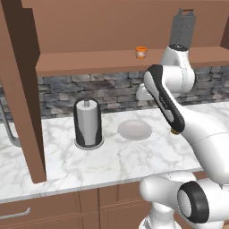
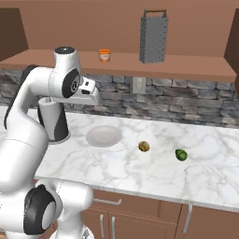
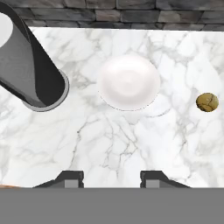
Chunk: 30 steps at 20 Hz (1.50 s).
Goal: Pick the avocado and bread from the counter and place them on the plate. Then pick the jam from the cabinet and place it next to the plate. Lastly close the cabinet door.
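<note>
The hand (image 3: 111, 179) is hovering empty with fingers apart, looking down on the round pale plate (image 3: 128, 82) at frame centre, scouting the white marble table (image 3: 131, 140); the yellow-brown bread lump (image 3: 207, 102) is lying at right, the dark green avocado (image 2: 181, 155) beyond

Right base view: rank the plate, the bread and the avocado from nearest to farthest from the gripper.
The gripper hangs above the counter's left part.
1. The plate: nearest, just below and slightly right of it.
2. The bread: farther right, past the plate's rim.
3. The avocado: farthest, right of the bread.
</note>
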Tool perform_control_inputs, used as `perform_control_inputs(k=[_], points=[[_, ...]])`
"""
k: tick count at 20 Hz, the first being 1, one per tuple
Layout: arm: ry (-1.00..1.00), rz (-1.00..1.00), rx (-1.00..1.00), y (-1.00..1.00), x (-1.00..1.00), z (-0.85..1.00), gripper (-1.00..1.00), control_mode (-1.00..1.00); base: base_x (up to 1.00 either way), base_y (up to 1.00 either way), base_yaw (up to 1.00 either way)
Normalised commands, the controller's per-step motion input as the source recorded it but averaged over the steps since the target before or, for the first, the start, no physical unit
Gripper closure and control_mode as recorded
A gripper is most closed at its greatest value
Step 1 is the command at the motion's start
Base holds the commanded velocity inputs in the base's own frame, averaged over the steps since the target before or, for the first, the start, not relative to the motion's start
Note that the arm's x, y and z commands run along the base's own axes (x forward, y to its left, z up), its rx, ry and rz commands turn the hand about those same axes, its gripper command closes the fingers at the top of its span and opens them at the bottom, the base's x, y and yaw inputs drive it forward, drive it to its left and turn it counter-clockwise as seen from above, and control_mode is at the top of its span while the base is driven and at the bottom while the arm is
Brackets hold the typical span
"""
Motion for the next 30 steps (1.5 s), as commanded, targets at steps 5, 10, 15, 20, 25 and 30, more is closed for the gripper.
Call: perform_control_inputs(k=[5,10,15,20,25,30], points=[[-0.07,0.0,0.0,0.0,0.0,-0.02,-1.0,-1.0,0.0,0.0,0.0],[-0.05,0.0,0.0,-0.08,0.0,-0.17,-1.0,-1.0,0.0,0.0,0.0],[0.0,0.0,0.0,-0.16,0.0,-0.27,-1.0,-1.0,0.0,0.0,0.0],[0.0,0.0,0.0,-0.2,0.03,-0.26,-1.0,-1.0,0.0,0.0,0.0],[0.0,0.0,0.0,-0.23,0.14,-0.28,-1.0,-1.0,0.0,0.0,0.0],[0.0,0.0,0.0,-0.25,0.22,-0.3,-1.0,-1.0,0.0,0.0,0.0]])
